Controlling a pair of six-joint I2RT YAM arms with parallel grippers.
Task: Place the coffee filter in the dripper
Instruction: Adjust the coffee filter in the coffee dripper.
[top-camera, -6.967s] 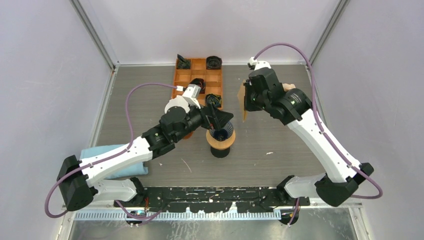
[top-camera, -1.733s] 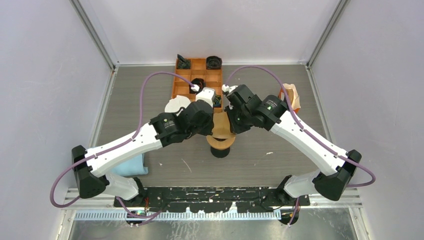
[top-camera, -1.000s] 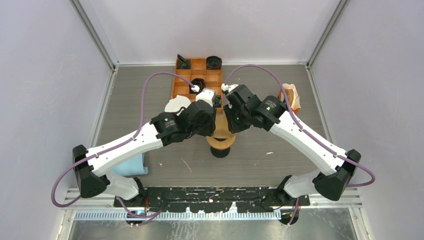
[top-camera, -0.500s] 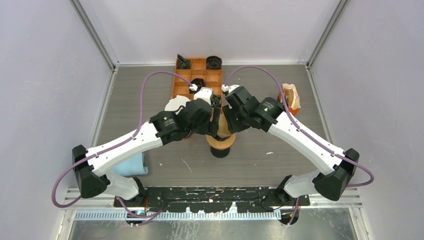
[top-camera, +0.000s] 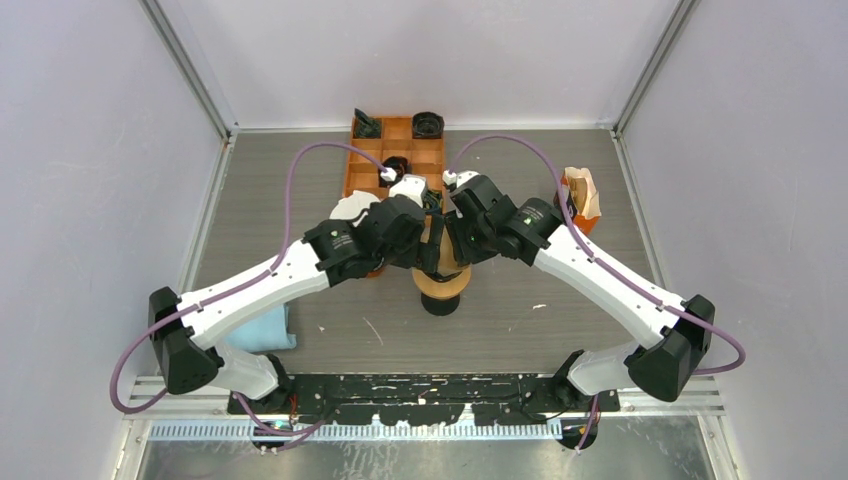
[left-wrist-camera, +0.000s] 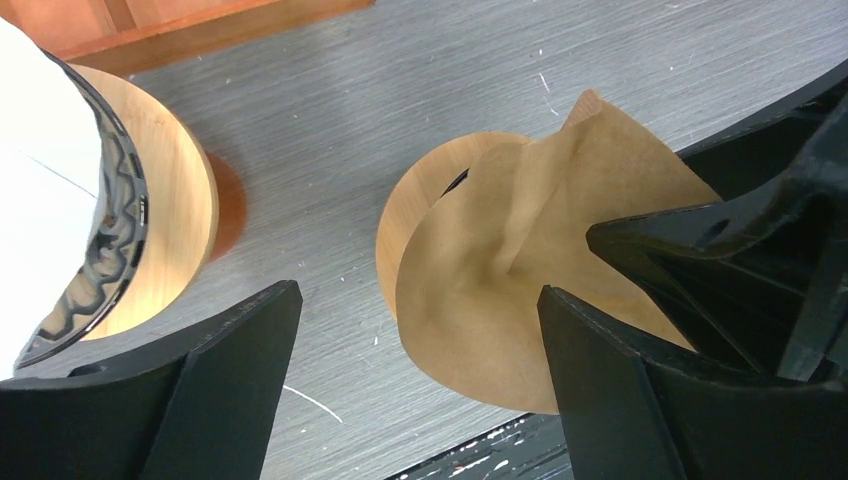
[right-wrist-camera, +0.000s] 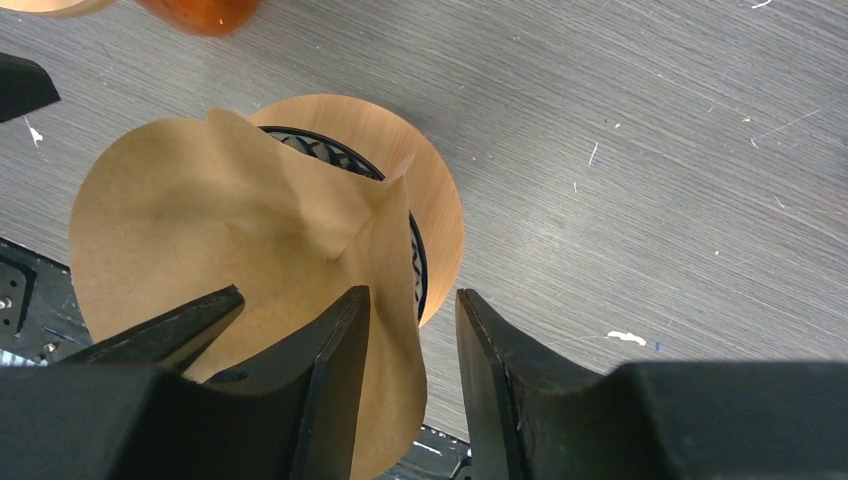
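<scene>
Filter (right-wrist-camera: 240, 250) being released at its near edge by right tool (right-wrist-camera: 410, 340), left tool (left-wrist-camera: 415, 350) spread beside it; best centre it over dripper (right-wrist-camera: 425, 215), then lower.

Below my right gripper (right-wrist-camera: 410, 390): coffee filter (right-wrist-camera: 250, 260) over the dripper (right-wrist-camera: 425, 205), one edge between its fingers. Left gripper (left-wrist-camera: 415, 385) directly opposite, straddling the filter. Second dripper (left-wrist-camera: 150, 215) lies to its left, tray (top-camera: 397, 155) just beyond both.
</scene>
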